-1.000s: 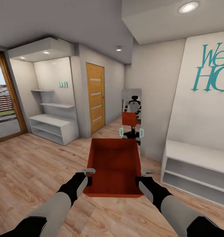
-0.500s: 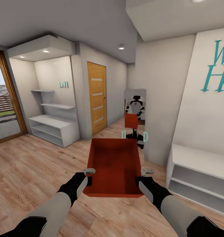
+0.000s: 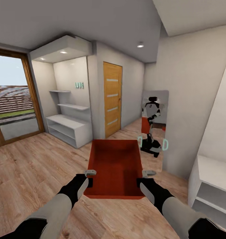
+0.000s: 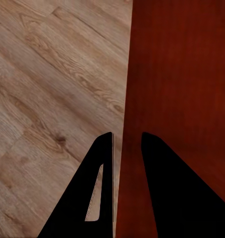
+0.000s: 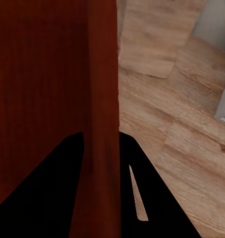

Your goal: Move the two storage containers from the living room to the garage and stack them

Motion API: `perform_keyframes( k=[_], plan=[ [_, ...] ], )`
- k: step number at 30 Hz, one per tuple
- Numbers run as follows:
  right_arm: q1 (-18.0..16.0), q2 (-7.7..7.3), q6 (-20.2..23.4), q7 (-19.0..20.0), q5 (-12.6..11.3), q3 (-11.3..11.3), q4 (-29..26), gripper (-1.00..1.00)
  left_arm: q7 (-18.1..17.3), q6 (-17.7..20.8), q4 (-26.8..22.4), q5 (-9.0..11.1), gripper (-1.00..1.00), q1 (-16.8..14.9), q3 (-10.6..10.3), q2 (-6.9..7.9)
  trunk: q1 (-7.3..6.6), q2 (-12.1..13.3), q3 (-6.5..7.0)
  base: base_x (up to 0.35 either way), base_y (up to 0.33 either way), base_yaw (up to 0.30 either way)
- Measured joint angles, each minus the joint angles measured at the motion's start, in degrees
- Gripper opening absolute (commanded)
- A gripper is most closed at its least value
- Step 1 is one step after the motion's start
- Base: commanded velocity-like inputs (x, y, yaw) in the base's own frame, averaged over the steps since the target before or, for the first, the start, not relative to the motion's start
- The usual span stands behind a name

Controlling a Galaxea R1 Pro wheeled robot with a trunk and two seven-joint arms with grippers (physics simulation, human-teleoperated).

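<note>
One orange-red storage container (image 3: 114, 166) hangs open side up in front of me, above the light wood plank floor. My left gripper (image 3: 89, 180) is shut on its left wall near the closest corner, and my right gripper (image 3: 141, 181) is shut on its right wall. In the left wrist view, the left gripper (image 4: 127, 135) has its black fingers on either side of the container wall (image 4: 182, 74). The right wrist view shows the right gripper (image 5: 100, 135) clamping the container rim (image 5: 100, 74) the same way. The garage is out of view.
A tall mirror (image 3: 155, 109) ahead on the right reflects me and the bin. A wooden door (image 3: 112, 99) stands ahead, a white shelf unit (image 3: 68, 129) to its left, and a glass door (image 3: 13, 109) at far left. A white bench (image 3: 212, 186) juts in at right.
The whole picture has slid to the right, so the camera has turned left. The container sits the same between both grippers.
</note>
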Motion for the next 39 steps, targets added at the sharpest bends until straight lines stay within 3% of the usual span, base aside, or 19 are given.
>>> perform_keyframes(
  k=[39],
  plan=[
    [0.0, -0.06, 0.0, 0.0, -0.1, 0.2, 0.0, -1.00, 0.0, 0.0, 0.0, -0.1, -1.00, 0.0, 0.0, -0.01, 0.00, 0.0, 0.00, 0.322, 0.000, 0.019]
  ],
)
